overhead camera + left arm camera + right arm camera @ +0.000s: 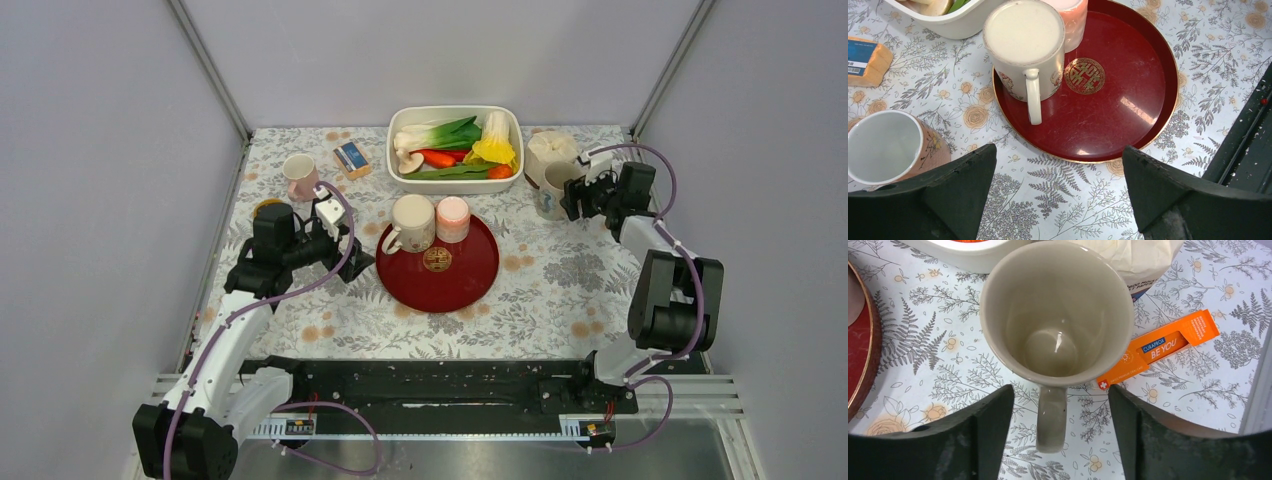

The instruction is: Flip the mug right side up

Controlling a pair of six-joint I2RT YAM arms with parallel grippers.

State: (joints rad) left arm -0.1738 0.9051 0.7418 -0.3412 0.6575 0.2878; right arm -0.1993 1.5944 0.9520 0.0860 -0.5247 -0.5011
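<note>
My right gripper (1058, 405) unclenched, fingers apart either side of handle, not touching. Mug (1055, 315) upright, mouth up, frame centre, on floral tablecloth (923, 365); orange packet (1160, 347) just right. My left gripper (1058, 165) wide open, empty, lower frame, near red tray (1128, 115)

Three mugs: a grey mug (1055, 315) upright just ahead of the right gripper (1060, 405), a flowered mug (1024, 47) upside down ahead of the left gripper (1058, 150), and a pink mug (883, 147) beside its finger. One pink cup (1073, 20), one red tray (1128, 100), one tub of vegetables (392, 135), one small box (351, 160), one orange packet (1168, 342), one paper bag (1143, 257).
</note>
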